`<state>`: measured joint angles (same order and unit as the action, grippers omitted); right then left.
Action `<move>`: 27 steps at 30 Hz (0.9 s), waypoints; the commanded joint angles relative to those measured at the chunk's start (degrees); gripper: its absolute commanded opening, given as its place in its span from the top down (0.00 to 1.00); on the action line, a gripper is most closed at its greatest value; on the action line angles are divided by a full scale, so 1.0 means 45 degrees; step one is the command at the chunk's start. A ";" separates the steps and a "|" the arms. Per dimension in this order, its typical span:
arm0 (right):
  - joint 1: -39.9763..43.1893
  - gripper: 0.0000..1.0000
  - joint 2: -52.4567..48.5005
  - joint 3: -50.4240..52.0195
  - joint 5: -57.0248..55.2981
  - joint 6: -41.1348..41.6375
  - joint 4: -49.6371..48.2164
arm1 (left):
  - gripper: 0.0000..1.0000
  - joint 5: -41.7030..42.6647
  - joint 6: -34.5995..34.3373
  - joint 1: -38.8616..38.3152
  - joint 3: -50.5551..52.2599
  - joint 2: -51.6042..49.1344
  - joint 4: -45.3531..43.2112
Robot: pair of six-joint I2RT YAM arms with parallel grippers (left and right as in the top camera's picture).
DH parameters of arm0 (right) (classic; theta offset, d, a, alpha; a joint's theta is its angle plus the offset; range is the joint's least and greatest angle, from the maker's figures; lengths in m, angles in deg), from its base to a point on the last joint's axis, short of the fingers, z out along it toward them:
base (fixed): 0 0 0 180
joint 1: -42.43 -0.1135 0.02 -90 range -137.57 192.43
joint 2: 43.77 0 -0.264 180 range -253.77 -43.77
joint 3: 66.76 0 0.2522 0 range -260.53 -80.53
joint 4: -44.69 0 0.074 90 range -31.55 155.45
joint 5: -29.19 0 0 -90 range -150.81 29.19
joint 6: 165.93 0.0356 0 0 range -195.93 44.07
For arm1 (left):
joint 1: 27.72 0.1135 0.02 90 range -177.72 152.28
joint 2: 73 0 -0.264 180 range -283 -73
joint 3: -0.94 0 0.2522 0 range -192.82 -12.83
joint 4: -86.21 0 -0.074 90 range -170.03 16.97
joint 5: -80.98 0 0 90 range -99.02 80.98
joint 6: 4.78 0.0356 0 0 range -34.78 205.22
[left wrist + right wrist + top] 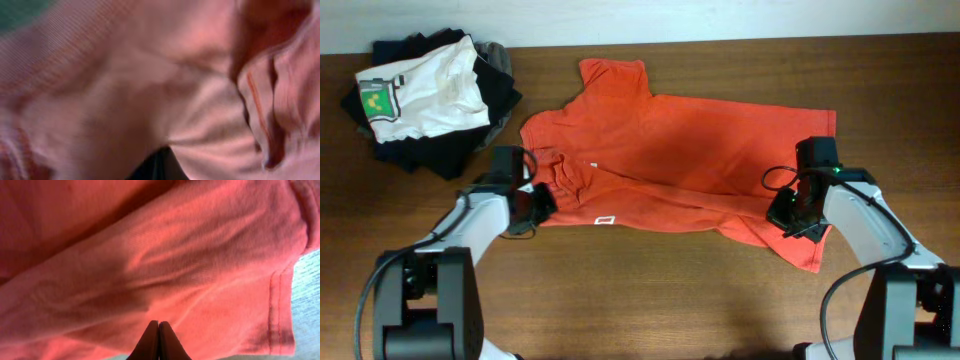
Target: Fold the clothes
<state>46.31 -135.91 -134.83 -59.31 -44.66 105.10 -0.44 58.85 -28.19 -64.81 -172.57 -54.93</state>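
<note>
Red-orange cotton puckers into both clenched end effectors: left end effector (536, 203) at the collar end, right end effector (788, 214) at the hem end of the T-shirt (670, 150), spread on the worktop (650, 310). We judge a shallow pinch could slip on lifting. Only overhead shows the garment's layout.

The left arm (470, 225) and the right arm (865, 215) are pale grey rounded links joined by black cylindrical joint housings (817, 155), each on a bulky black base (420, 290) with a thin black cable (364, 300) looping beside it. A small green light (837, 170) glows on the right wrist's black housing; the right gripper (159, 340) ends in two dark tapered fingers (151, 342).
</note>
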 commanded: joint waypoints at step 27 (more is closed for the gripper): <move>0.2123 0.96 -0.0631 -0.1370 -0.1171 0.0359 0.3385 | 0.99 -0.1666 -0.1525 0.2803 -0.0083 0.4867 0.4629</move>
<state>55.47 -143.75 -136.82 -63.01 -40.60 117.84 -6.73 52.97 -15.69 -65.36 -161.64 -35.58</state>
